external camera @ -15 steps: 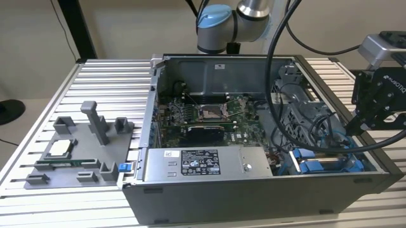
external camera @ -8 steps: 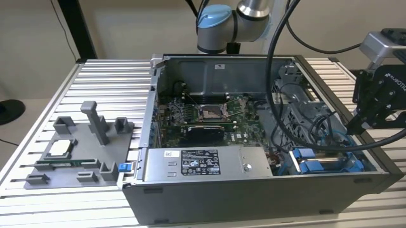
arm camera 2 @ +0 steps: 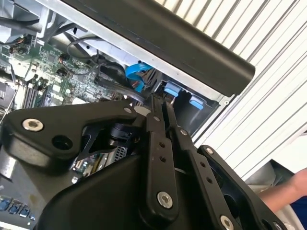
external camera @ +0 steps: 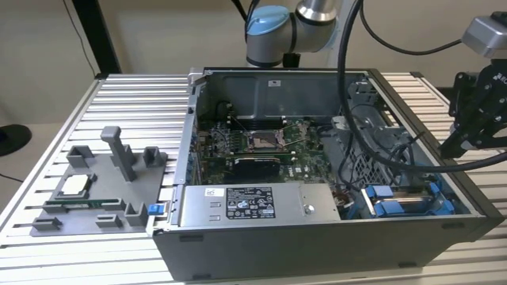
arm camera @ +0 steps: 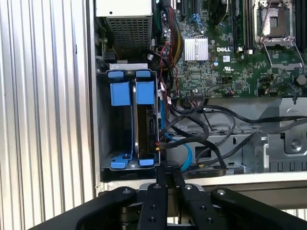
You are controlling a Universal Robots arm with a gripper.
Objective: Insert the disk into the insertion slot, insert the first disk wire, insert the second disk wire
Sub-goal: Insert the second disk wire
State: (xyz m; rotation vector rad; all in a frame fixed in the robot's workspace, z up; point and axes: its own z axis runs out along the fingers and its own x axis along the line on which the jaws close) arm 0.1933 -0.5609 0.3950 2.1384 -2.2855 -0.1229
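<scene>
In the exterior view we list, from its left: a grey fixture (external camera: 95,190) on the ribbed table (external camera: 135,101), then the open computer case (external camera: 317,249) with its power-supply box (external camera: 253,205). Next, the insertion slot (external camera: 408,202), where the disk (arm camera: 144,127) sits in its blue frame. Last, the gripper (external camera: 467,139), outside the case wall, fingers pressed together, holding nothing.

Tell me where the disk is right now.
In the first wrist view the disk stands on edge in the insertion slot, beside the blue frame pieces. In the exterior view the slot sits in the case's near corner at the exterior view's right.
</scene>
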